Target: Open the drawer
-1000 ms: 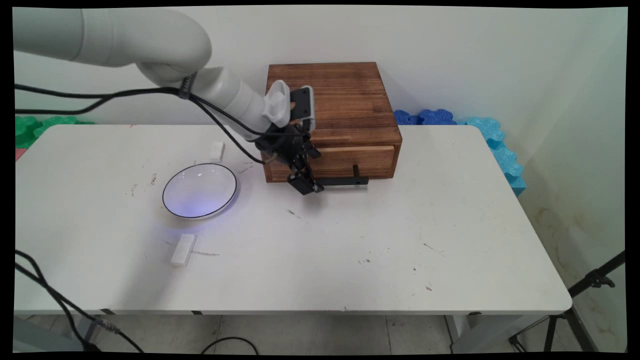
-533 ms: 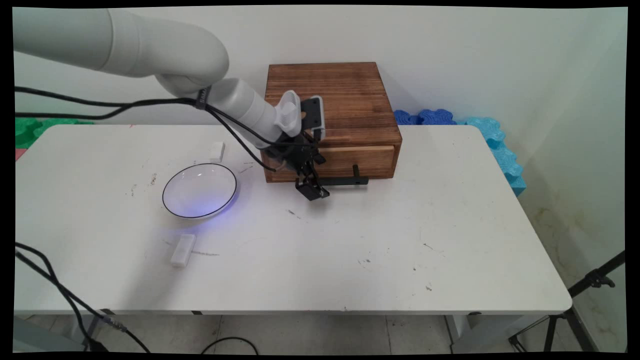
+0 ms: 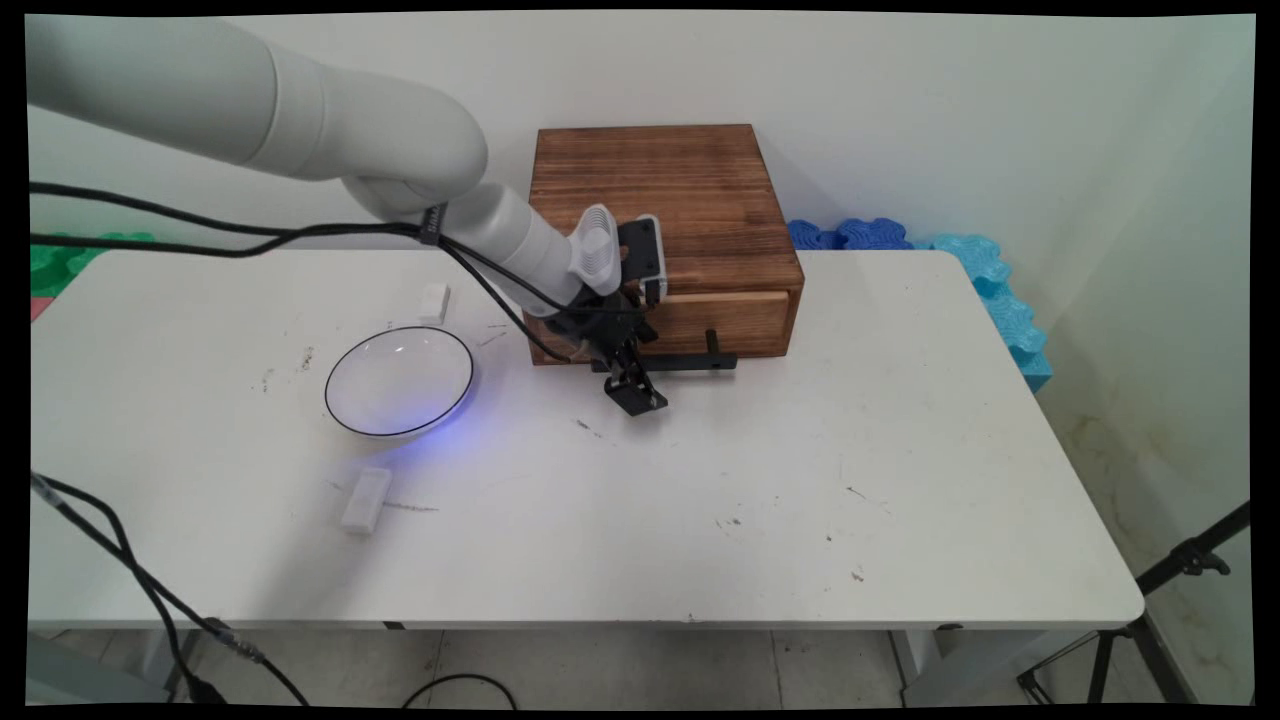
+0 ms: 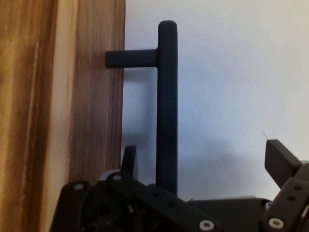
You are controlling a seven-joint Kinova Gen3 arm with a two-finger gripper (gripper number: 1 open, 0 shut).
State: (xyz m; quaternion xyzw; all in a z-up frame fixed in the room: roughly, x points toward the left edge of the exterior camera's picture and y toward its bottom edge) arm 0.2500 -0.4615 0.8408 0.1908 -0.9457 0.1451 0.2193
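A dark wooden box (image 3: 665,195) stands at the back of the white table (image 3: 700,500), with a lighter drawer front (image 3: 725,318) that carries a long black bar handle (image 3: 690,363). My gripper (image 3: 637,393) hangs low at the handle's left end, just in front of the drawer. In the hand view the handle (image 4: 166,96) runs straight up between the fingers, beside the wooden drawer front (image 4: 91,96). The gripper (image 4: 203,162) is open. The bar lies nearer the left finger (image 4: 128,160) than the right one (image 4: 281,162), and neither touches it.
A white bowl with a dark rim (image 3: 398,381) sits left of the box. Two small white blocks lie near it, one behind (image 3: 434,300) and one in front (image 3: 366,499). Blue foam pieces (image 3: 990,280) lie past the table's right rear corner, green ones (image 3: 60,255) at the left.
The arm has come down, carrying the gripper lower and a little to the right in front of the drawer, onto the handle's left end. The box and the bowl have stayed put.
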